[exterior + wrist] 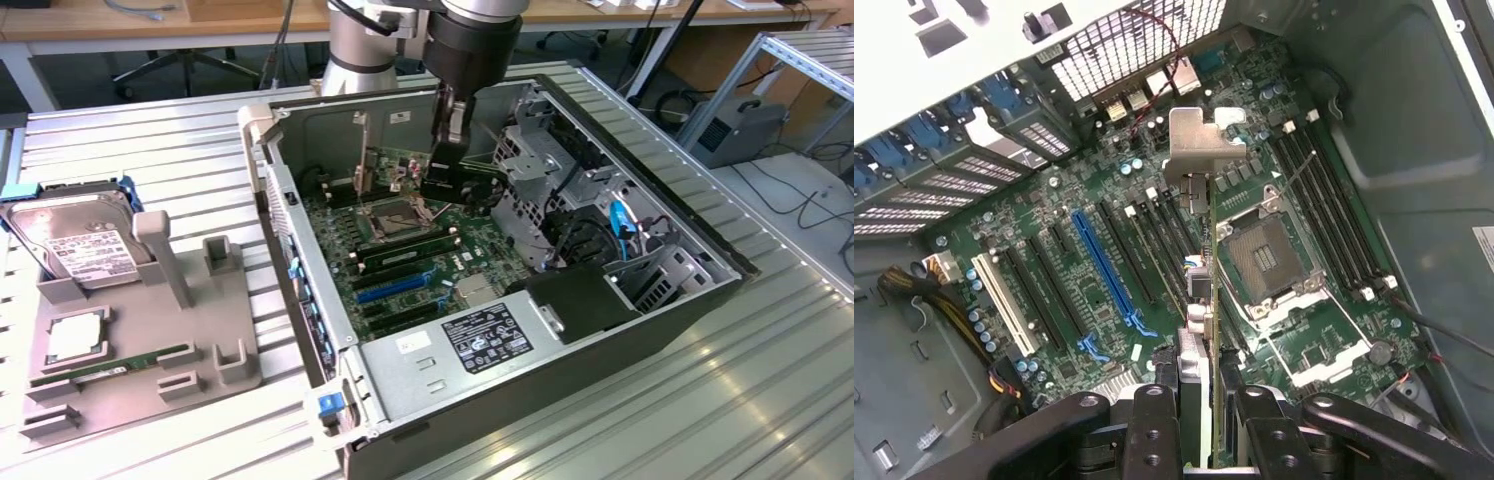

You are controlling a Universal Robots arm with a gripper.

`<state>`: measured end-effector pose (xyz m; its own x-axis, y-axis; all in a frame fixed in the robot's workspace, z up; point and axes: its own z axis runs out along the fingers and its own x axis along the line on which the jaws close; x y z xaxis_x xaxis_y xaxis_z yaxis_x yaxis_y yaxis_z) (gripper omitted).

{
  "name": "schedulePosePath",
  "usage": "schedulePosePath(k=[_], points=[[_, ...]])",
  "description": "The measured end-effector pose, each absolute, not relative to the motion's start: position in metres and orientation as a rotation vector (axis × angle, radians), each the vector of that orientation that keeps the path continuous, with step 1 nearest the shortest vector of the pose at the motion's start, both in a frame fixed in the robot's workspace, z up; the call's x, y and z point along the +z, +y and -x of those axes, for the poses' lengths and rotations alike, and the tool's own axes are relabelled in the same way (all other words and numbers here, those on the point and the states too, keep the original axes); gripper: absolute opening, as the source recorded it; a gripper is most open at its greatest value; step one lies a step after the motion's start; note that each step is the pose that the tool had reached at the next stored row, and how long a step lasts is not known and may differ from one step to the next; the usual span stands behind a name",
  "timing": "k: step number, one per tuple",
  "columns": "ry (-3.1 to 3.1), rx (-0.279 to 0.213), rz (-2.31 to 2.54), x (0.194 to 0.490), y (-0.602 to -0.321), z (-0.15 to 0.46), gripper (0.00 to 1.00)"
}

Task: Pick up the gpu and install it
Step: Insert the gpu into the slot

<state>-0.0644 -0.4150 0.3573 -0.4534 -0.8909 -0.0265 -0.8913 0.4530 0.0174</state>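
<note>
Jaws closed narrow on the gpu (pixel 1210 290), 1 finger (pixel 1154 432) on each flat side, so the card stands edge-on down inside the open computer case (pixel 667 310). Its long axis runs straight out from the jaws, silver bracket (pixel 1199 140) at the far end, nearest the case's rear wall. It hangs over the motherboard (pixel 1054 300) between the blue slot (pixel 1104 265) and the CPU socket (pixel 1264 260), turned at an angle to the black slots. I can't tell whether its lower edge touches one.
</note>
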Motion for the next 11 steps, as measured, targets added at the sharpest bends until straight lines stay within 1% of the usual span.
schedulePosePath(k=[11], points=[[2.652,0.045,1.658,0.3573,-0.415,0.0644,0.27]])
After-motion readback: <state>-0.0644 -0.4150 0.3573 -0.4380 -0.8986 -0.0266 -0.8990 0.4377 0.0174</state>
